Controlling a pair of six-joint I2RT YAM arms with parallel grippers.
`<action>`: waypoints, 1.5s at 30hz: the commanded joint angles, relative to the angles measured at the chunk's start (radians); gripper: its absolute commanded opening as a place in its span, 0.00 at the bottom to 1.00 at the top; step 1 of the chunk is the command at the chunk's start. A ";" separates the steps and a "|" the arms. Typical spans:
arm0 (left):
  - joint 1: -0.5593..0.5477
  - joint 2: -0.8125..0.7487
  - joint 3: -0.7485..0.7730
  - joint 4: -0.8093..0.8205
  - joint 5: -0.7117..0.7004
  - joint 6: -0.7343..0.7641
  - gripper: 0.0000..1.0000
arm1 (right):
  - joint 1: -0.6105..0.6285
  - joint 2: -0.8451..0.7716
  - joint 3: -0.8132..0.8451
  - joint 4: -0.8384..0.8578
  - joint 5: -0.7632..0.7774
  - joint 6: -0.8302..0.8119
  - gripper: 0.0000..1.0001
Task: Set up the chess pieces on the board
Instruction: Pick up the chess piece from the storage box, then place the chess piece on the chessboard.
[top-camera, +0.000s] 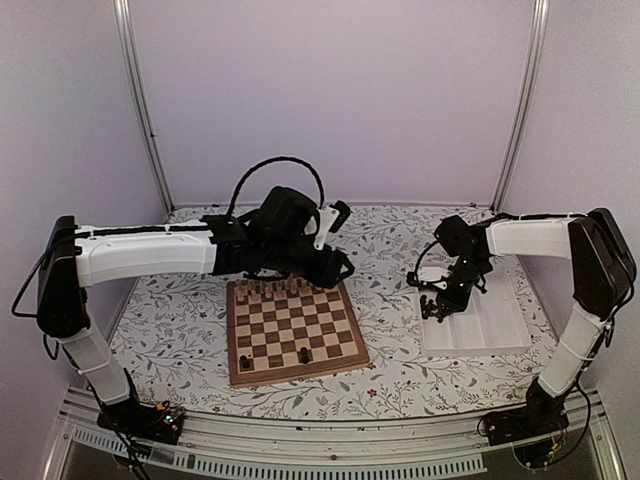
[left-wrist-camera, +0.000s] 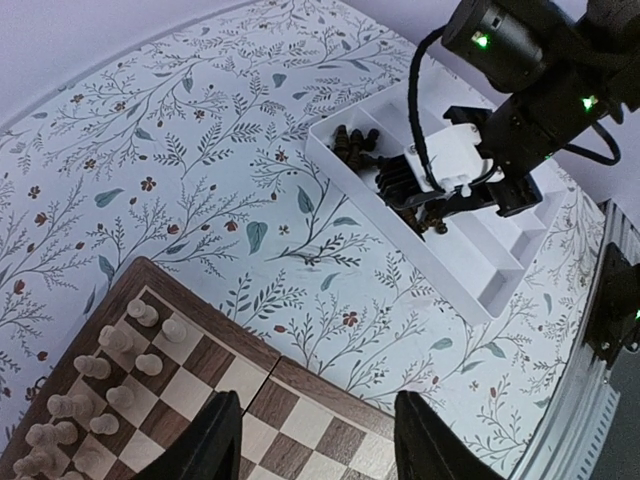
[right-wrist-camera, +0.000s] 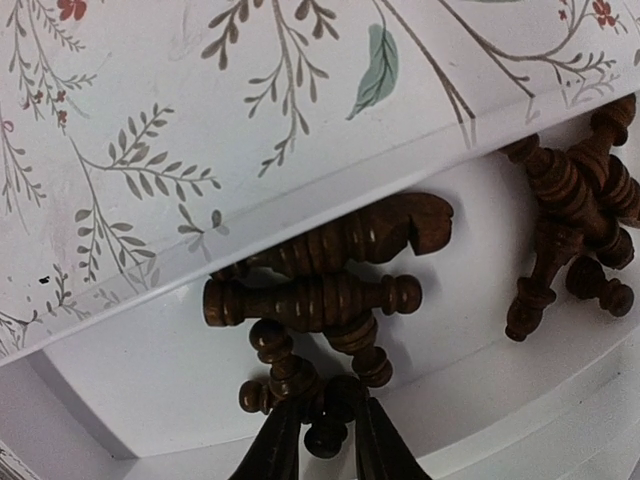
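On the floral table (top-camera: 190, 320), the right pincer (right-wrist-camera: 325, 440) straddles a chess piece (right-wrist-camera: 340, 400) lying in the tray (right-wrist-camera: 150, 380), grip undetermined; left pincer (left-wrist-camera: 315, 440) released above the board (left-wrist-camera: 215, 345).

I find nothing to read: no lettering, number or brand on the board (top-camera: 300, 374), the white tray (top-camera: 492, 332) or the flowered worktop (top-camera: 170, 322).

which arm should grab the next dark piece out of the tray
Right. The right gripper is down in the white tray, its fingers flanking one of the dark chess pieces lying there. The left gripper hovers open over a corner of the board, away from the tray.
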 joint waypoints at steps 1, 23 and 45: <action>-0.005 0.008 -0.004 0.030 0.020 -0.004 0.53 | 0.005 0.008 -0.003 -0.005 0.034 0.000 0.20; -0.004 -0.034 -0.017 -0.007 -0.039 0.025 0.53 | 0.047 -0.169 0.217 -0.233 -0.240 0.055 0.11; 0.143 -0.321 -0.247 -0.083 -0.382 -0.090 0.57 | 0.490 0.321 0.680 -0.349 -0.314 0.053 0.11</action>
